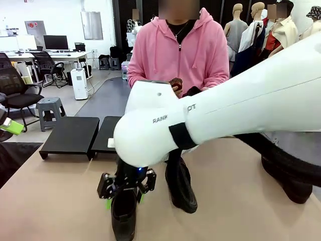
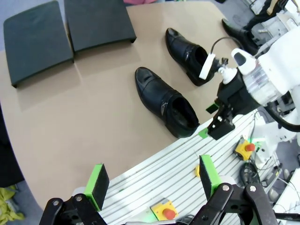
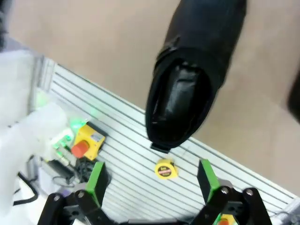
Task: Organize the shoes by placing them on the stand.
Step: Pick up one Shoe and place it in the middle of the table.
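Note:
Three glossy black shoes lie on the tan table. One shoe [image 1: 123,221] [image 3: 192,84] [image 2: 166,101] lies at the table's front edge, heel toward me. My right gripper [image 1: 125,195] [image 3: 151,180] [image 2: 213,123] hangs open just above its heel, touching nothing. A second shoe [image 1: 181,186] [image 2: 190,54] lies just right of it, and a third [image 1: 290,175] [image 2: 239,33] farther right. The stand [image 1: 72,134] [image 2: 35,40], two black slanted sections, sits bare at the back left. My left gripper [image 2: 152,180] is open and off the table's left front, one green pad [image 1: 11,125] showing.
A person in a pink hoodie [image 1: 175,55] stands across the table holding a small brown thing [image 1: 175,83]. Below the table's front edge run aluminium rails [image 3: 122,136] with yellow stop-button boxes [image 3: 86,140] and a tape measure [image 3: 165,168]. My right arm [image 1: 241,108] spans the table's middle.

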Tool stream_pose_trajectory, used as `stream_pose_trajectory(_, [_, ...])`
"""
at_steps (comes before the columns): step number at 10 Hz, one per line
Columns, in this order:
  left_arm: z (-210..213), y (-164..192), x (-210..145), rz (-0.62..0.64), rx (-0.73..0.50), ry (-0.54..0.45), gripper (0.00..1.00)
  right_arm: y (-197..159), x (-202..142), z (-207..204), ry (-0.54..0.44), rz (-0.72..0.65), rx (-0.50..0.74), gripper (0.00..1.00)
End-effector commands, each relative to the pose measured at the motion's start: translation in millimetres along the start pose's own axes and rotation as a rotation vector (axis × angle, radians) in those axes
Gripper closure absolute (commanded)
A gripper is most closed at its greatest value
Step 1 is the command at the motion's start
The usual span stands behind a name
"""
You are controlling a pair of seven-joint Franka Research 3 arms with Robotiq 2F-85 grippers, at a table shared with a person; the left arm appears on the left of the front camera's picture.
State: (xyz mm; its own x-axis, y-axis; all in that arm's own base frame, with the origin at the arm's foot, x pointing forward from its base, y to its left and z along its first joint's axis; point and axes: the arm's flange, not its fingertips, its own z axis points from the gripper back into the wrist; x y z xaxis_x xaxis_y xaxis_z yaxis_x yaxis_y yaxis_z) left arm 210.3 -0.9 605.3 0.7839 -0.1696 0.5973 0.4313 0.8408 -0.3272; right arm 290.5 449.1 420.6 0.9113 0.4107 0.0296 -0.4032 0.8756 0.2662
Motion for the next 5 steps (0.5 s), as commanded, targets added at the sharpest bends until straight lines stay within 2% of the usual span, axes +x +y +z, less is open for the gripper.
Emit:
stream_pose_trajectory(1, [2,1,0,-0.007,-0.021,-0.002,0.00,-40,-18,38,-0.055,-0.067,0.032,0.00])
stream_pose_trajectory(2, [2,1,0,-0.007,-0.021,-0.002,0.00,-66,-32,67,-0.086,-0.116,0.041,0.00])
stream_pose_trajectory(3, [2,1,0,-0.007,-0.021,-0.002,0.00,-92,-44,94,-0.069,-0.195,0.055,0.00])
stream_pose_trajectory(5, [2,1,0,-0.007,-0.021,-0.002,0.00,-175,-78,159,-0.070,-0.327,0.168,0.00])
